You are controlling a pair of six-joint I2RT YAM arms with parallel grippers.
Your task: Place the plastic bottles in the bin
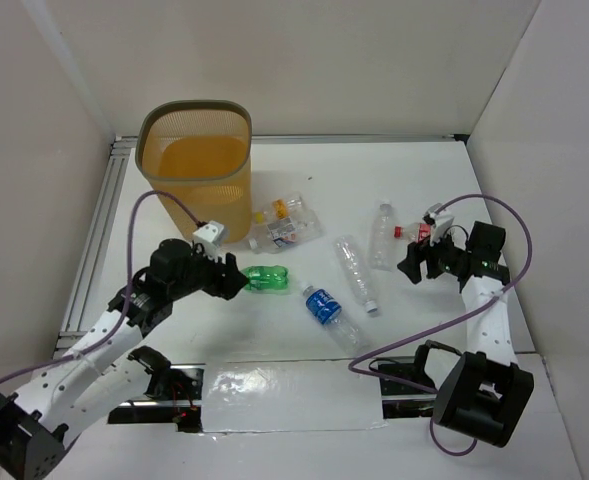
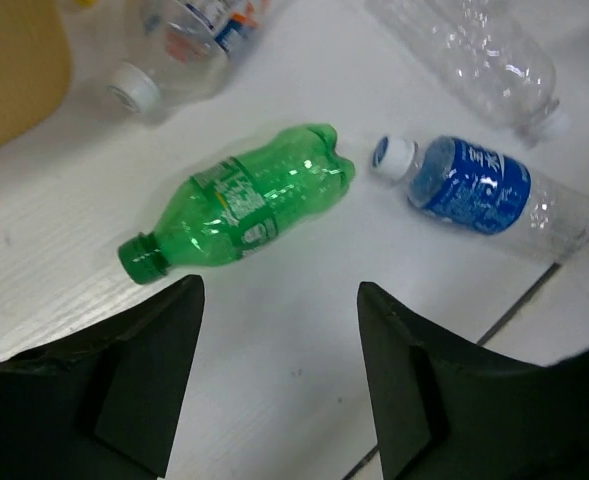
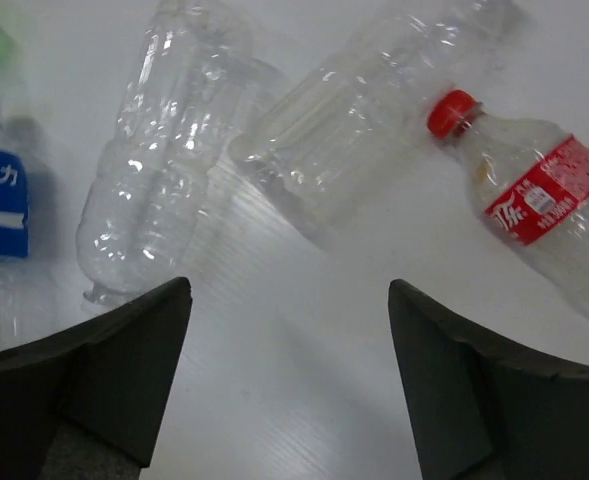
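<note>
only white script (image 3: 527,205) on red-capped bottle (image 3: 564,235)

Top view: cap end of green bottle (image 1: 270,277) hidden behind left gripper (image 1: 239,281). R wrist view: red-cap bottle (image 3: 536,200) cut off by pic's right edge.

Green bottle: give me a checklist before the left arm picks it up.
1. Left gripper open: ok.
2. Green bottle lying free, nothing on it: ok.
3. Gripper around the bottle: not ok, the bottle lies ahead of it.
4. Blue-label bottle apart from it: ok, though its cap is close.
5. Bin upright, mouth unobstructed: ok.
6. Right gripper away from the left's side: ok.
</note>
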